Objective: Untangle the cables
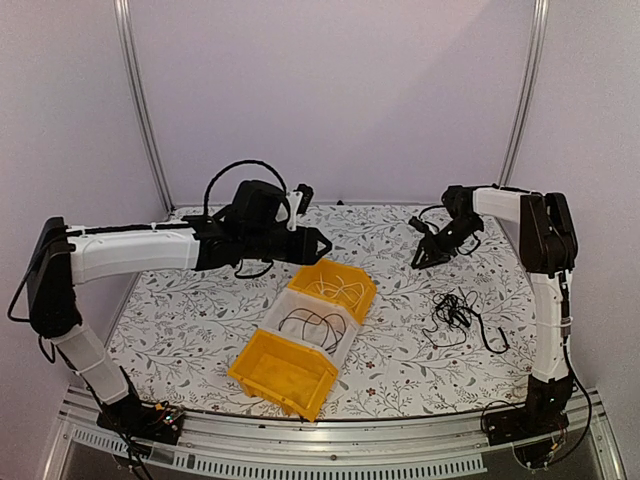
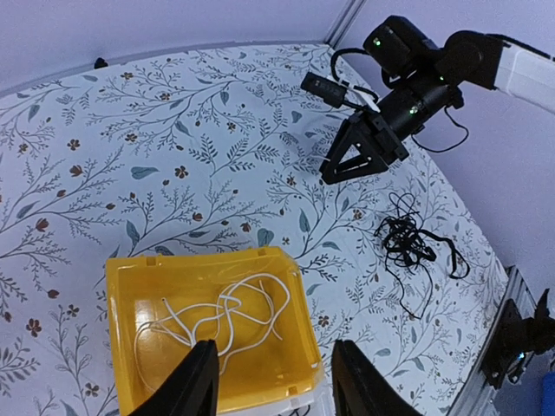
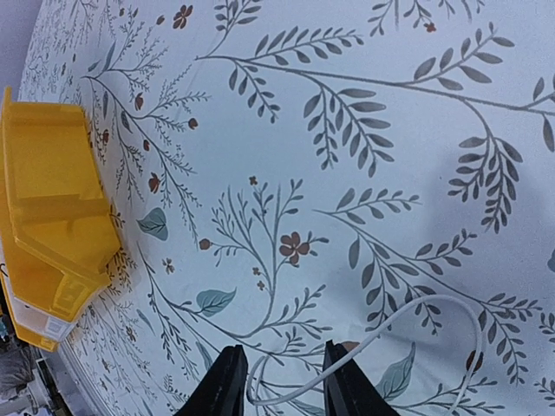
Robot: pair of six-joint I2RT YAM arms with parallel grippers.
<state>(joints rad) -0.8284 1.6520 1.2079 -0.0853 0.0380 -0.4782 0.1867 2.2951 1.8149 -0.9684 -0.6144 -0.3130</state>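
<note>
Left gripper (image 2: 277,386): held partly open, nothing gripped, over yellow bin (image 2: 204,260) at bottom of frame | white cables (image 2: 217,322): coiled inside that bin | right gripper (image 3: 284,390): jaws parted, nothing clamped, cream cable (image 3: 390,319) seen on the cloth at the gap | black cables (image 1: 455,312): tangled at lower right of the top view

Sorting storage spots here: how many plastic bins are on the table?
3, in a diagonal row: the far yellow bin holds white cables, the middle clear bin holds a black cable, and the near yellow bin looks empty. None seems hidden.
</note>
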